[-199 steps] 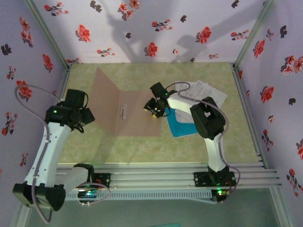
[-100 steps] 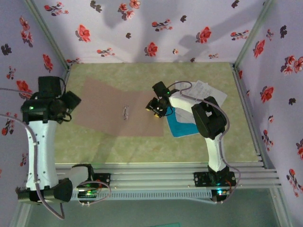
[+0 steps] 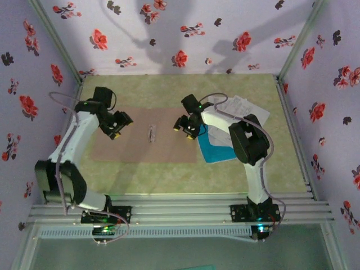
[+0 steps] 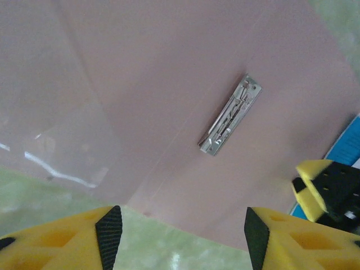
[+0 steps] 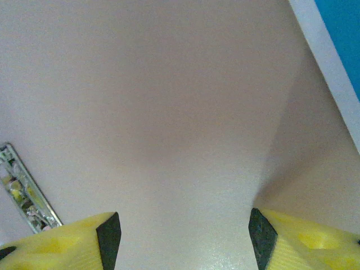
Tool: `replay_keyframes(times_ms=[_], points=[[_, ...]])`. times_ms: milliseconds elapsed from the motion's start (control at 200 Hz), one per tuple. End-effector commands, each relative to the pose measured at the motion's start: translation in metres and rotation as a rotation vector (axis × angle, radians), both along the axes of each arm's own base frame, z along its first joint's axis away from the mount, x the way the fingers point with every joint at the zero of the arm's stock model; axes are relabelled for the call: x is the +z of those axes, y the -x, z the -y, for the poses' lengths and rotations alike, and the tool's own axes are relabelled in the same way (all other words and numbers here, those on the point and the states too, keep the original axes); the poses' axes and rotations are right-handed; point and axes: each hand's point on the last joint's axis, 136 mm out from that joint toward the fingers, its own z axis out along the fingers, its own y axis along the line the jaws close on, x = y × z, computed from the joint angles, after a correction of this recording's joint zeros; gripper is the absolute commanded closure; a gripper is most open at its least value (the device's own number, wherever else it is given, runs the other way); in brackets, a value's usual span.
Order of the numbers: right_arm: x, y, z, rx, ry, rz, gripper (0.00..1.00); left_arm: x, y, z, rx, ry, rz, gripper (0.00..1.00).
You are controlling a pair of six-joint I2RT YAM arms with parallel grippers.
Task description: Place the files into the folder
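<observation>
Folder (image 3: 140, 149) lies open and flat on the green table (image 3: 169, 180), tan inside face up. A metal clip (image 3: 151, 133) sits on its right leaf, just beside the centre fold.

My left pincer (image 3: 115, 126) is over the folder's left leaf, spread, nothing between the tips. From the left wrist, the folder (image 4: 169, 84) and its clip (image 4: 230, 115) lie past my left pincer (image 4: 183, 233), with a bit of table (image 4: 50, 191) at the near edge. The pads do not touch the card.

My right pincer (image 3: 185, 128) is over the folder's right leaf, close to its right edge, also spread and empty. From the right wrist, bare folder (image 5: 169, 112) lies between the tips of my right pincer (image 5: 184, 236), and the clip (image 5: 25, 191) is off to the left.

Files are all outside the folder:
- 1 cyan sheet (image 3: 216, 149) just beside the folder's right edge, partly under my right arm.
- White sheets (image 3: 239, 109) beyond the cyan sheet, on the far-right side of the folder; count unclear.
- From the right wrist, a white strip (image 5: 326, 62) runs between the folder and the cyan sheet (image 5: 343, 34).
</observation>
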Motion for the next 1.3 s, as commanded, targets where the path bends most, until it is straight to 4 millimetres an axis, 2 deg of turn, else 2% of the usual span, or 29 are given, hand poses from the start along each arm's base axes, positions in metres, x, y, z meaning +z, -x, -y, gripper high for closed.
replay_keyframes(times_ms=[0, 80, 165, 245, 390, 490, 555, 690, 975, 1080, 1295], points=[[0.041, -0.011, 0.007, 0.018, 0.000, 0.076, 0.31, -0.003, -0.029, 0.040, -0.176, 0.047, 0.088, 0.36], [0.060, -0.016, 0.023, -0.018, -0.002, 0.108, 0.30, -0.015, -0.036, 0.066, -0.274, 0.020, 0.076, 0.35], [0.066, -0.015, 0.056, -0.086, 0.006, 0.113, 0.30, -0.033, -0.037, 0.087, -0.354, -0.037, 0.032, 0.35], [0.061, -0.008, 0.095, -0.162, 0.027, 0.101, 0.30, -0.047, -0.037, 0.108, -0.410, -0.069, 0.002, 0.38], [0.046, 0.018, 0.162, -0.285, 0.068, 0.060, 0.30, -0.064, -0.037, 0.146, -0.474, -0.074, -0.018, 0.50], [0.032, 0.041, 0.194, -0.350, 0.099, 0.021, 0.30, -0.079, -0.033, 0.167, -0.517, -0.082, -0.036, 0.56], [0.021, 0.054, 0.206, -0.382, 0.106, -0.006, 0.30, -0.092, -0.029, 0.175, -0.539, -0.095, -0.058, 0.58], [-0.002, 0.072, 0.215, -0.405, 0.123, -0.050, 0.30, -0.113, -0.022, 0.189, -0.593, -0.113, -0.088, 0.62], [-0.027, 0.072, 0.208, -0.365, 0.127, -0.109, 0.31, -0.146, -0.005, 0.199, -0.659, -0.151, -0.144, 0.63], [-0.032, 0.074, 0.202, -0.330, 0.128, -0.125, 0.30, -0.151, -0.003, 0.209, -0.651, -0.123, -0.141, 0.63], [-0.034, 0.076, 0.185, -0.273, 0.126, -0.141, 0.31, -0.150, -0.006, 0.246, -0.619, -0.028, -0.107, 0.63]])
